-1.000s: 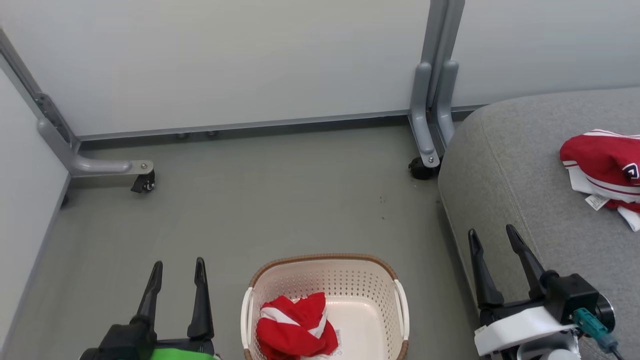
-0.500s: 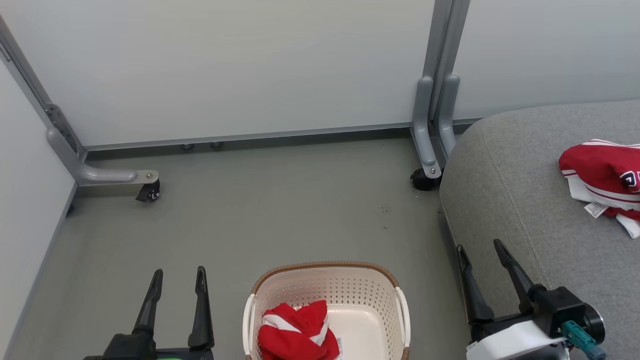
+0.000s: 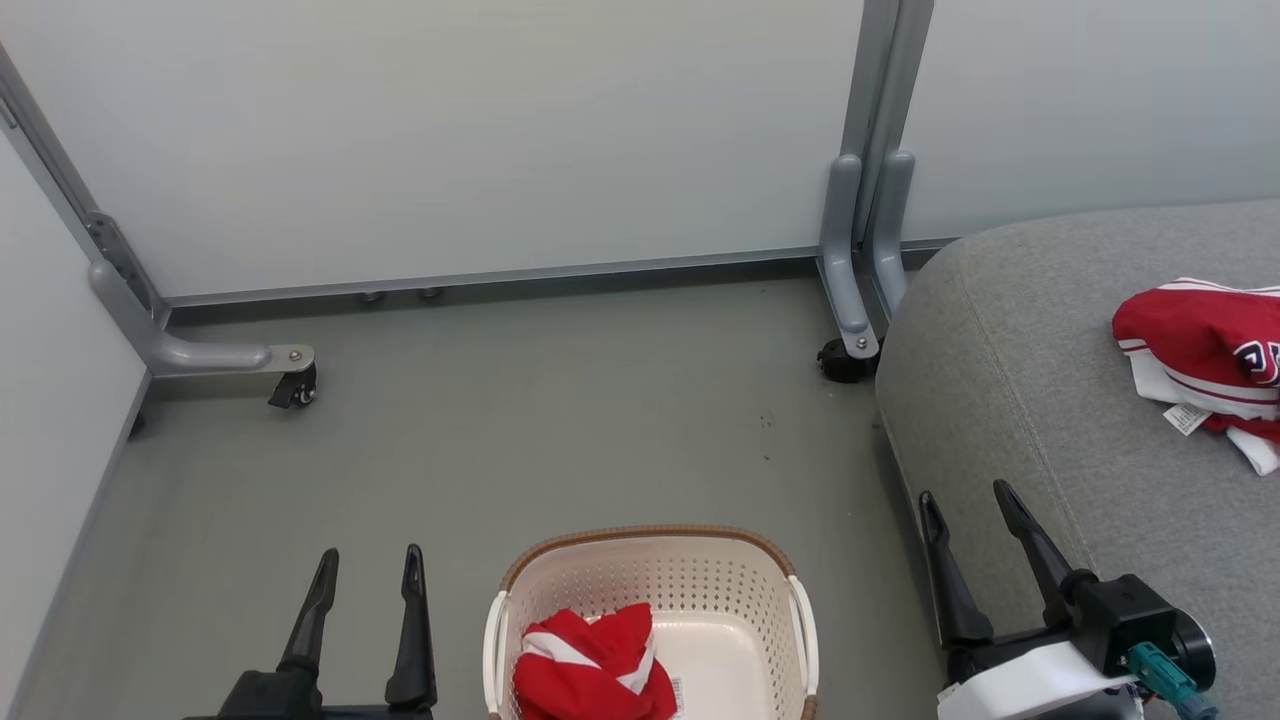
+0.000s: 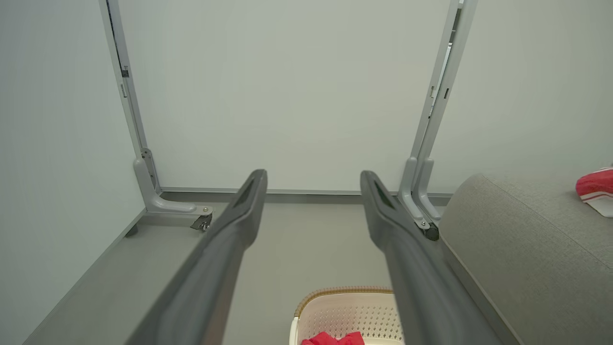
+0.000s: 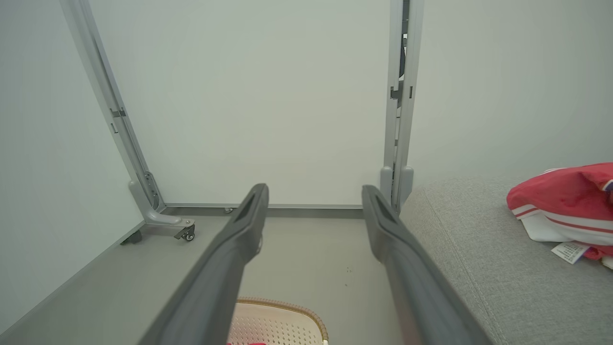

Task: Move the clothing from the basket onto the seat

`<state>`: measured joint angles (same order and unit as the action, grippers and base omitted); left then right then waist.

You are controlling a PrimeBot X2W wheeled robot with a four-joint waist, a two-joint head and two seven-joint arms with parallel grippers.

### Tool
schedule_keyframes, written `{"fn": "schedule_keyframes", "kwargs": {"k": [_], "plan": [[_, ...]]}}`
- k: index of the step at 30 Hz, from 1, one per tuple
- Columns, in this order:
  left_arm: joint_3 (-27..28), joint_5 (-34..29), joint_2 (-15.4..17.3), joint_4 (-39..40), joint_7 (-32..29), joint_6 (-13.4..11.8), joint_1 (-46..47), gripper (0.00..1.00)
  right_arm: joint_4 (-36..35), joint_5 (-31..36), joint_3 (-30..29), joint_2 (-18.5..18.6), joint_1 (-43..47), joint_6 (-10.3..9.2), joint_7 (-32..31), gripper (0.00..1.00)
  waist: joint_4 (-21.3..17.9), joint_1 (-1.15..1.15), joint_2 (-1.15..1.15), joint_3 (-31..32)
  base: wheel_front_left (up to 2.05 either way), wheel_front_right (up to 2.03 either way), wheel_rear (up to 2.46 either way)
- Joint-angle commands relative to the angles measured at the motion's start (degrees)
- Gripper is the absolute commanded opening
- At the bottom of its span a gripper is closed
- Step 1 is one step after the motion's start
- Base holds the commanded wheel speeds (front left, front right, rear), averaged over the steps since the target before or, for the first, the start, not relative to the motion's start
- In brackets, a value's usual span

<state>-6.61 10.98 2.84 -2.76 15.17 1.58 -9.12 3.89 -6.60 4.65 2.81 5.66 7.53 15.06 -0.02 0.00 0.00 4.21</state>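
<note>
While one garment [image 3: 590, 668] lies in basket [image 3: 650, 533], second garment [image 3: 1190, 335] on seat [image 3: 1020, 340]

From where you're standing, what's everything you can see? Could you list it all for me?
Basket: one, cream with a brown rim, on the floor, bottom centre.
Basket garment: one, red with white stripes, bunched in the basket's left half.
Seat: one, light grey, at right.
Seat garment: one, red with white trim and a white tag, lying on the seat.
Floor: grey, around the basket.
Panels: three, pale grey-white, behind and at left.
Panel feet: three showing, grey metal, one at left, a pair beside the seat.
Left gripper: one, dark fingers, open, lower left.
Right gripper: one, dark fingers, open, lower right.
</note>
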Motion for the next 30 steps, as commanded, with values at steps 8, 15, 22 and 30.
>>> {"fn": "schedule_keyframes", "kwargs": {"k": [8,15,22,30], "plan": [[-0.4,-0.3,0.1,-1.0,0.0,0.8,-0.5,1.00,0.3,0.3,0.0,0.2,1.0,-0.08,0.2,1.00,-0.3,0.00,0.00,0.0,0.00,0.00,0.00],[-1.4,-2.2,0.1,-2.3,0.0,2.0,0.9,1.00,-0.2,0.0,-1.2,0.2,0.3,-0.08,0.2,1.00,-0.2,0.00,0.00,-1.8,0.00,0.00,0.00],[-5.7,-10.1,0.5,-6.2,0.0,3.4,8.3,1.00,-1.2,1.0,-3.5,0.2,-3.1,-0.08,0.2,1.00,-0.3,0.00,0.00,-9.6,0.00,0.00,0.00],[-15.9,-18.9,6.0,-19.5,0.0,5.1,26.9,1.00,-2.9,1.5,-4.1,0.1,-13.9,-0.08,0.2,1.00,-3.1,0.00,0.00,-27.5,0.00,0.00,0.00]]}}
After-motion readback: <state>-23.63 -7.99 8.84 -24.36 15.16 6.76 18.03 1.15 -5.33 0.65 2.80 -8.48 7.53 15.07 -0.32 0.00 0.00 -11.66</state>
